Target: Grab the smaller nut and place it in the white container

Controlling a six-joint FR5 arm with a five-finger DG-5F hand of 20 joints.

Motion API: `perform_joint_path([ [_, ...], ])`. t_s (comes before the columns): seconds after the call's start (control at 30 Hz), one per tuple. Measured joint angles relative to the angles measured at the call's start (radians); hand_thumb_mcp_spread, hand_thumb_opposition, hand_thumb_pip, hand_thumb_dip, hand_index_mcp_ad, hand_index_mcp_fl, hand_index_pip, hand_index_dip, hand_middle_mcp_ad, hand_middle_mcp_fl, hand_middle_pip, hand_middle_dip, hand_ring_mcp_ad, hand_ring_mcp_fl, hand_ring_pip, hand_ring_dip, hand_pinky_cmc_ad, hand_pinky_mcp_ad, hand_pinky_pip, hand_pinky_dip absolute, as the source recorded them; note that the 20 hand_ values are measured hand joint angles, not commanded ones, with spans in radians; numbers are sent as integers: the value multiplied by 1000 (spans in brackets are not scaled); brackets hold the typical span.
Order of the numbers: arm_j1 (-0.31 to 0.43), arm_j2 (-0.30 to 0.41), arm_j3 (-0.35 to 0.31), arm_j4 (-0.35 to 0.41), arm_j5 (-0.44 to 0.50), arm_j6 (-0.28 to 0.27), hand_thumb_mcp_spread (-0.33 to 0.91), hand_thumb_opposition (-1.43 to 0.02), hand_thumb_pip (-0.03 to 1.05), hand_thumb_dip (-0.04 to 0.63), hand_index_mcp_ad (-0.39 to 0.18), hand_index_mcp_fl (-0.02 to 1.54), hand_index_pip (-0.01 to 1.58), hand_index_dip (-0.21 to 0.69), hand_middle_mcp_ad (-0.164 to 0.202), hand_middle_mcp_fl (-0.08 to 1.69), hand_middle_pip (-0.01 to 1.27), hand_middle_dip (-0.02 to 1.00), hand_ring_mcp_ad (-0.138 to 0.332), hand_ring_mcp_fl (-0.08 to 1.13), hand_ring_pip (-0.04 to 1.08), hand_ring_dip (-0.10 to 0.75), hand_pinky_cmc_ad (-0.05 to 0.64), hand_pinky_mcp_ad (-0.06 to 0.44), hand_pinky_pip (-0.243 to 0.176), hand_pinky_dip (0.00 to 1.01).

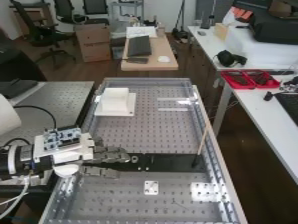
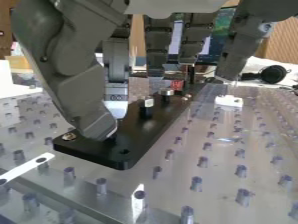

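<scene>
Hand [image 2: 85, 95], fingers apart, over plate's [image 2: 141, 133] arm-side edge, probably so it can close round a nut [image 2: 146, 102].

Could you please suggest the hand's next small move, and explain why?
I would probably ease the hand slightly forward along the black plate, toward the nearer, narrower-looking nut. In the high view, the fingers are extended, hold nothing, and seem to reach over the nearer nut, ending just short of the farther one.
</scene>
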Motion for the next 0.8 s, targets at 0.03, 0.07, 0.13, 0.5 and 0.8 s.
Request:
perform_joint_path([
  [0.03, 0, 0, 0, 0, 0, -1, 429, -853, 721, 253, -187, 52, 1559, 86, 35, 152, 120, 202, 99, 7, 98, 82, 346, 283, -10, 298],
  [0.07, -1, 0, 1, 0, -1, -1, 429, -853, 721, 253, -187, 54, 1559, 86, 35, 152, 120, 202, 99, 7, 98, 82, 346, 286, -10, 298],
  [0.13, -2, 0, 2, -1, -1, -3, 429, -853, 721, 253, -187, 87, 1559, 87, 35, 152, 120, 202, 96, 7, 98, 82, 346, 283, -10, 298],
  [0.5, -5, -1, 6, -4, 0, 1, 429, -853, 721, 253, -187, 122, 1559, 110, 35, 152, 120, 202, 99, 7, 98, 82, 346, 283, -10, 305],
  [0.8, -3, -4, 3, 0, 4, 4, 429, -853, 721, 253, -187, 122, 1557, 113, 35, 152, 120, 202, 99, 7, 98, 82, 346, 283, -10, 305],
])
